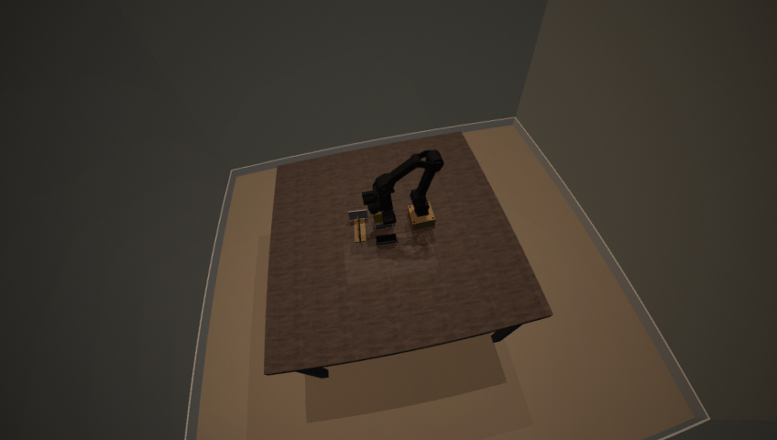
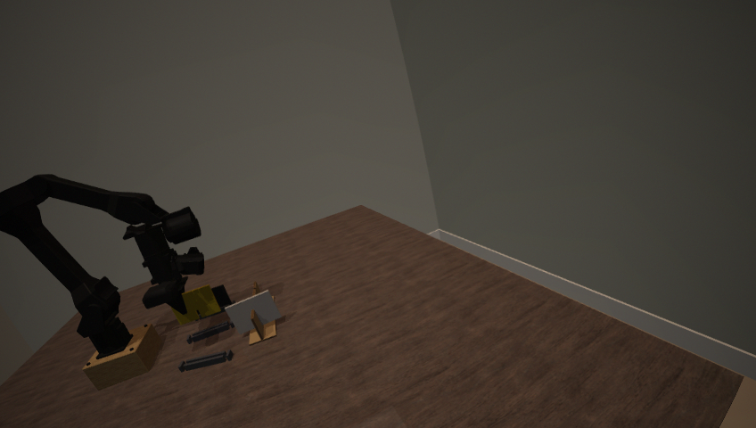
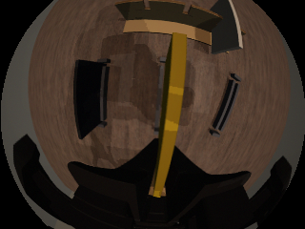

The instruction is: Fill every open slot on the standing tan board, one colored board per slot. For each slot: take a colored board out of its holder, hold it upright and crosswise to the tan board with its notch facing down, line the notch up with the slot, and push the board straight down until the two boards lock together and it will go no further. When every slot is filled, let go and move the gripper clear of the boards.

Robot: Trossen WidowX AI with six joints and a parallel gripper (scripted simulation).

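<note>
across the tabletop, we have our arm folded high at the elbow, its forearm sloping down and the wrist aimed downward. our claw is clamped on the yellow board, upright, notch down, raised over the holder beneath the claw. ahead of the claw we see the tan board, two slots open, with the white board seated across it. the black board stands in its holder to the claw's side.
</note>
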